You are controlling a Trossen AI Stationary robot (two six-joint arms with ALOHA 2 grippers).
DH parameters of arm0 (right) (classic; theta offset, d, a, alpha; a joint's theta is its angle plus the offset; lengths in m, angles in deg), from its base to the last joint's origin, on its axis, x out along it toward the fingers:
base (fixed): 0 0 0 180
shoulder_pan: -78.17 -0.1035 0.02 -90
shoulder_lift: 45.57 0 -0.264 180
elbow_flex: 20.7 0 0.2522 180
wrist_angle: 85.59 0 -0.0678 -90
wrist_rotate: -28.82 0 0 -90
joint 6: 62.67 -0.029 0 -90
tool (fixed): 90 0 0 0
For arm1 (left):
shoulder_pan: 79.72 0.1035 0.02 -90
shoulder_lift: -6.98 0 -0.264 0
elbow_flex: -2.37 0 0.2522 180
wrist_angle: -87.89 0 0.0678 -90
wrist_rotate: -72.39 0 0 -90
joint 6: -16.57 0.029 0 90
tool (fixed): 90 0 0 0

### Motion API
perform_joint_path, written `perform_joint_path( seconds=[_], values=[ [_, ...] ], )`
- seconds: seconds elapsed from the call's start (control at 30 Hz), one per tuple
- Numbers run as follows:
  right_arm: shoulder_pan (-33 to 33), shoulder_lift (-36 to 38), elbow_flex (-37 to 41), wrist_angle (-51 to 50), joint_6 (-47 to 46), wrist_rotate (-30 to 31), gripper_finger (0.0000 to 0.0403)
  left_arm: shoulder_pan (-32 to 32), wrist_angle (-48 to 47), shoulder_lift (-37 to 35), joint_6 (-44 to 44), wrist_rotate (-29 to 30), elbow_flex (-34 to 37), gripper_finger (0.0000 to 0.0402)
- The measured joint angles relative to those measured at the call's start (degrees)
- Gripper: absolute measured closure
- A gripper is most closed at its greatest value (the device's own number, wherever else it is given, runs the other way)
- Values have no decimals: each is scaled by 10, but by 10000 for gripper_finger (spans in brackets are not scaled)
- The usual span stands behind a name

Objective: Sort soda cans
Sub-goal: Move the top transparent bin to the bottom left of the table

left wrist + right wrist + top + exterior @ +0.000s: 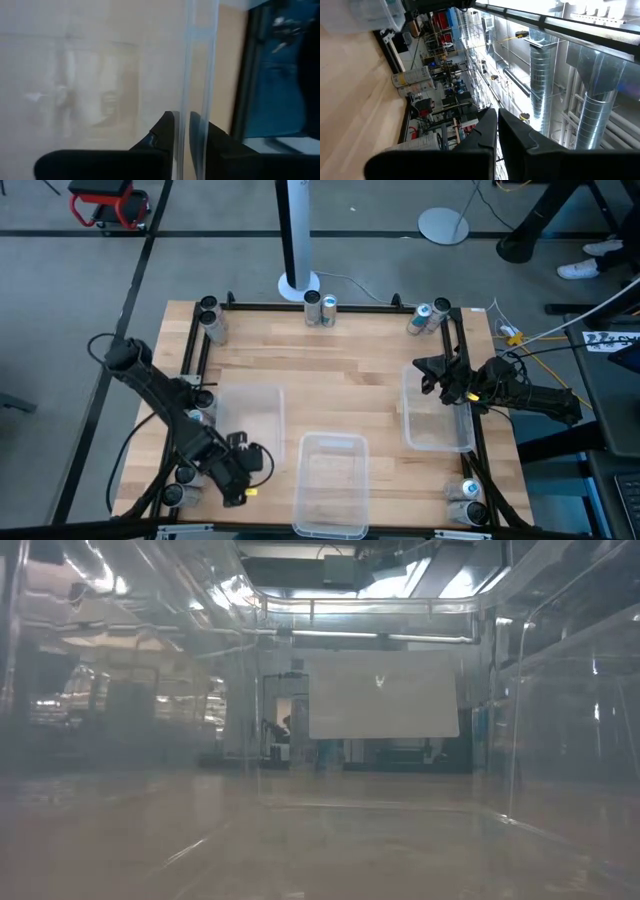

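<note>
Soda cans stand upright in small groups at the table's corners and edges: far left (210, 320), far middle (320, 308), far right (430, 316), near left (180, 485), near right (468, 498). Three clear bins sit on the wood: left (262, 402), middle (332, 480), right (435, 430). My left gripper (243, 483) is near the table's front left, just in front of the left bin, shut on a clear bin wall (200, 45). My right gripper (430, 375) hangs shut and empty above the right bin's far end. My left gripper pinches the top rim of a clear bin wall (186, 95) between its two fingers, coming steeply from above. The rim runs straight away from the fingers. By the high view it is the left bin's near side. The bin stands on the table.
A black rail (195, 350) frames the table top on all sides. Cables and a yellow plug (515, 337) lie at the far right corner. Bare wood (340, 380) lies between the three bins. The low view looks through a clear bin wall (515, 740).
</note>
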Motion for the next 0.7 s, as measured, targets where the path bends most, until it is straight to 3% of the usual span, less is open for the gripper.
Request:
perform_joint_path(
  seconds=[0.37, 0.7],
  values=[
    [0, 0, 0, -17, -8, 0, 384, -56, 111, 6, -57, -3, 3, 350],
    [0, 0, 0, -19, -26, 0, 384, -69, 178, 36, -104, 14, 3, 289]
  ],
)
